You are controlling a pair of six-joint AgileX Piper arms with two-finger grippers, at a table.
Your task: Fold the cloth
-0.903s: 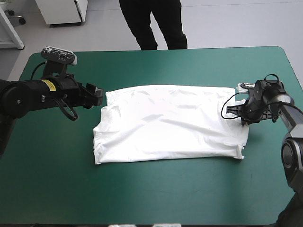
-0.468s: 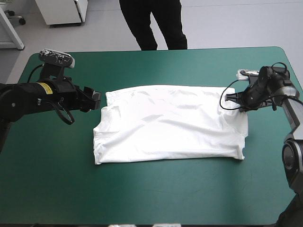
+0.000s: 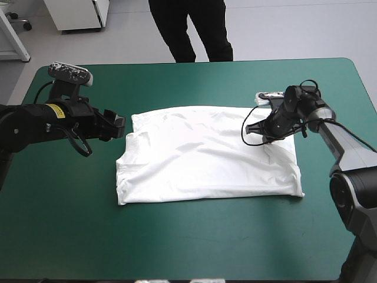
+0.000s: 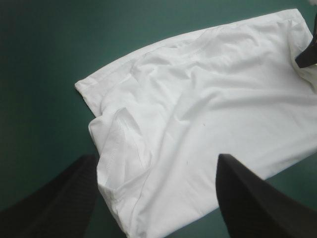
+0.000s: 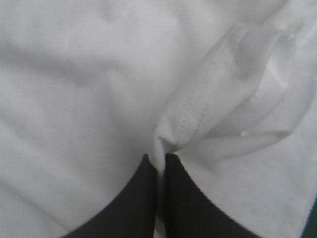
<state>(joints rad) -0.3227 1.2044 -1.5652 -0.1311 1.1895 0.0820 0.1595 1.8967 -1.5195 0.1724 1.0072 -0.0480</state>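
The white T-shirt (image 3: 206, 156) lies spread flat across the middle of the teal-green table. My right gripper (image 3: 263, 137) is over the shirt's right part, shut on the T-shirt's hem (image 5: 198, 116), which it holds as a pinched fold between the black fingers (image 5: 133, 198). That right edge is drawn in over the shirt's body. My left gripper (image 3: 121, 125) hovers open just beyond the shirt's left edge. In the left wrist view its fingers (image 4: 54, 198) stand wide apart above the sleeve (image 4: 121, 144), touching nothing.
Bare teal-green cover (image 3: 194, 242) runs along the front of the table and to the far left and right of the shirt. A person stands beyond the far edge, away from the tabletop.
My right gripper has travelled leftward and toward the far edge with the shirt's right edge, folding that corner inward. The left arm has barely moved.
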